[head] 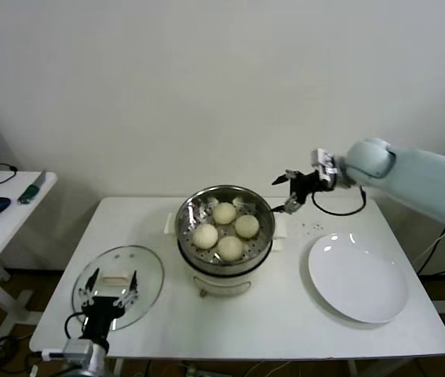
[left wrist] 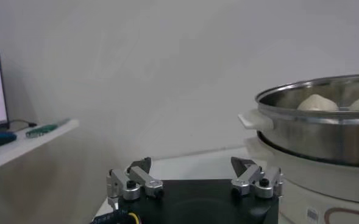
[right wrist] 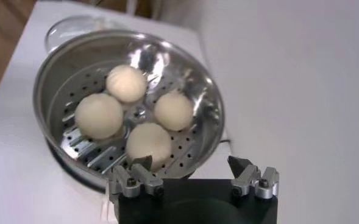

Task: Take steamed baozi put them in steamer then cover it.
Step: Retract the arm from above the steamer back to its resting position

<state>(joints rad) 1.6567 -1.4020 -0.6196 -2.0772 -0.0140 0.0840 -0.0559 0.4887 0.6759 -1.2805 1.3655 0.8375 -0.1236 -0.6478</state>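
Left gripper (head: 109, 292), jaws apart and empty, hovers over the glass lid (head: 145, 271) lying at the table's near left; right gripper (head: 294, 191), jaws apart and empty, hangs just right of the steamer (head: 263, 236) at the centre; all four baozi (head: 224, 213) sit inside it. Loading appears complete; covering remains: next move calls for clamping the lid's cream bar handle (head: 114, 280).

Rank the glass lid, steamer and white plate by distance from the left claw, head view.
From the left claw, open at the table's front-left:
1. Glass lid, directly under the claw.
2. Steamer, mid-table, holding four baozi.
3. White plate, far right side.
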